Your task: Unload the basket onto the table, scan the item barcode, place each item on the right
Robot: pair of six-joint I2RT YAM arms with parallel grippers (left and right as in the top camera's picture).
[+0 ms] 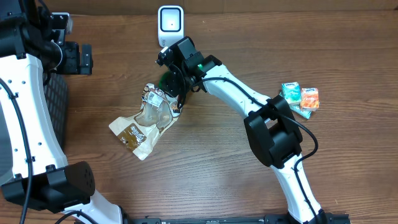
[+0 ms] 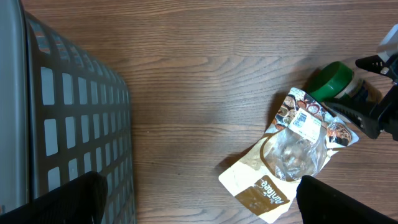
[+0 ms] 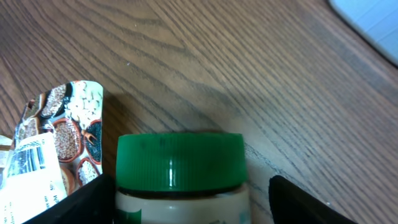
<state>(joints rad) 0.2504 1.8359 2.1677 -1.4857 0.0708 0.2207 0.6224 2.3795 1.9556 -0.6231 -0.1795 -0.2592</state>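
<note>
A bottle with a green cap (image 3: 180, 160) lies on the wooden table, its pale body between the fingers of my right gripper (image 3: 186, 199). The left finger sits against the bottle and the right finger stands off it with a gap, so the jaws are open. From overhead, the right gripper (image 1: 177, 87) is over the green bottle (image 1: 166, 79), just below the white barcode scanner (image 1: 170, 25). My left gripper (image 2: 199, 202) is wide open and empty, above bare table beside the basket. The bottle's barcode is hidden.
A brown and white snack pouch (image 1: 146, 121) lies flat against the bottle's left side. A dark mesh basket (image 2: 74, 124) stands at the left edge. Two small cartons (image 1: 301, 98) sit at the right of the table.
</note>
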